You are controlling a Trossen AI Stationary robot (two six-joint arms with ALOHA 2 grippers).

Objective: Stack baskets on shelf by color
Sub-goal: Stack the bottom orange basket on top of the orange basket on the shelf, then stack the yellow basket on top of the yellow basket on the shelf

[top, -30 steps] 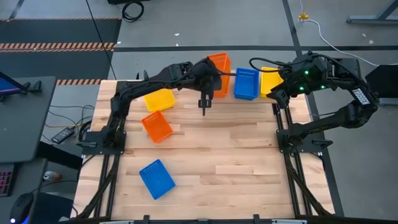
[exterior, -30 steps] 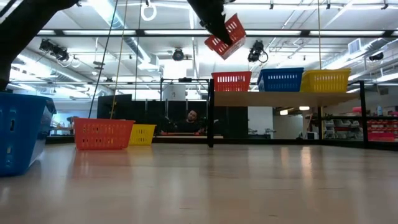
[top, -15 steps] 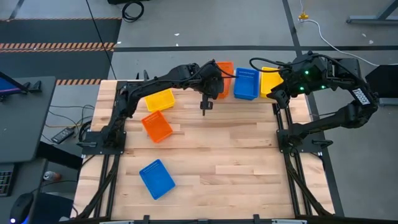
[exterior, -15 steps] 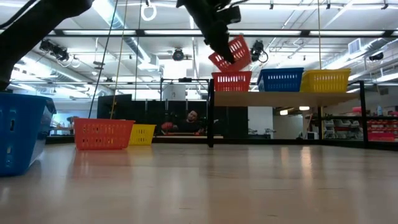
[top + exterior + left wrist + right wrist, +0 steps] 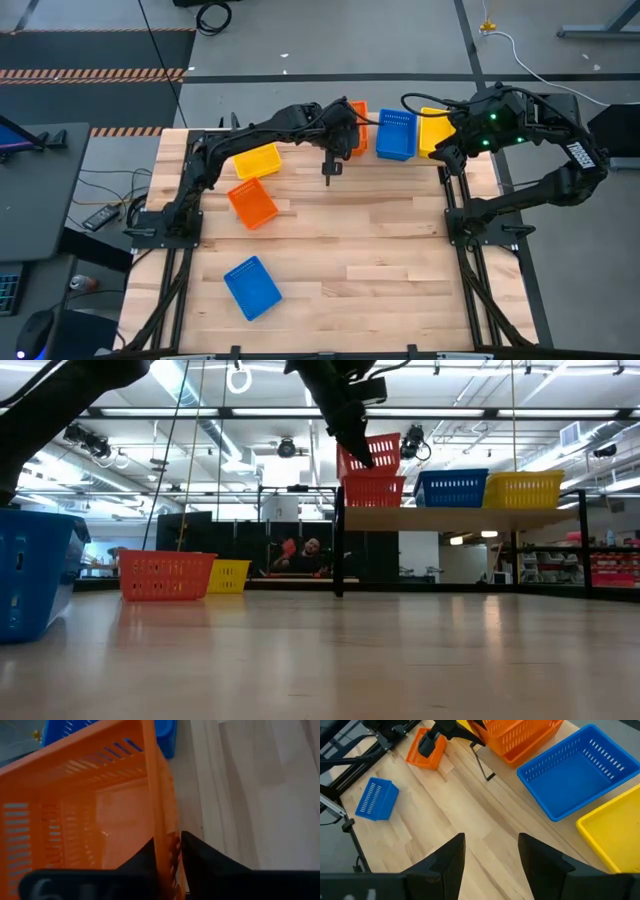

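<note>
Wooden planks fill the lower frame of the high view, where a blue basket [image 5: 252, 286] lies nearest, lower left, with a loose orange basket [image 5: 252, 203] and a yellow basket [image 5: 256, 160] beyond it, left of centre. Farther up, on the shelf [image 5: 460, 516], the left gripper [image 5: 343, 137] has opened loosely astride the rim wall of the upper orange basket [image 5: 370, 456], seated in another orange one beside blue and yellow baskets. Thin, stiff, light perforated plastic: I judge a rim pinch suits it. At upper right, the right gripper [image 5: 490, 852] hangs unclenched, empty.
</note>
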